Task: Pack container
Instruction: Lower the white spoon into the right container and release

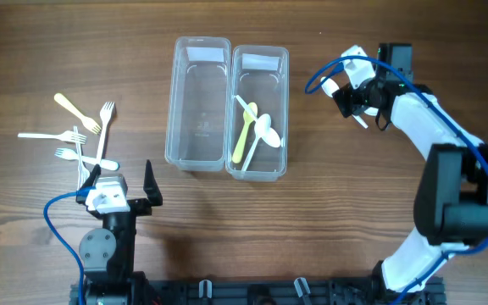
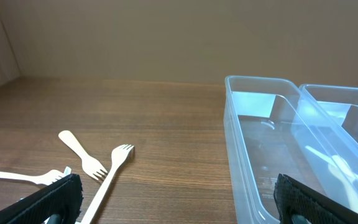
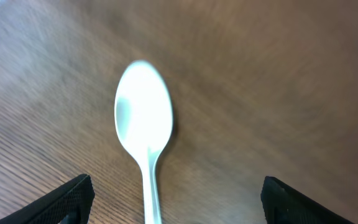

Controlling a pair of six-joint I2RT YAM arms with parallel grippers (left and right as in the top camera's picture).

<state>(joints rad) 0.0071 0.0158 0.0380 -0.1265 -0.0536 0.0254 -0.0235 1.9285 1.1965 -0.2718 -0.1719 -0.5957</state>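
Spoon shows centered between wide-apart fingers of right gripper.

A robot lab bench: a left arm and a right arm trailing blue cables stand on a black rail at the near edge of a wood-grain tabletop, with a plain beige wall beyond.

left arm: black, white block on top, blue cable | right arm: white links, black joints, blue cable | fingers: black, ribbed
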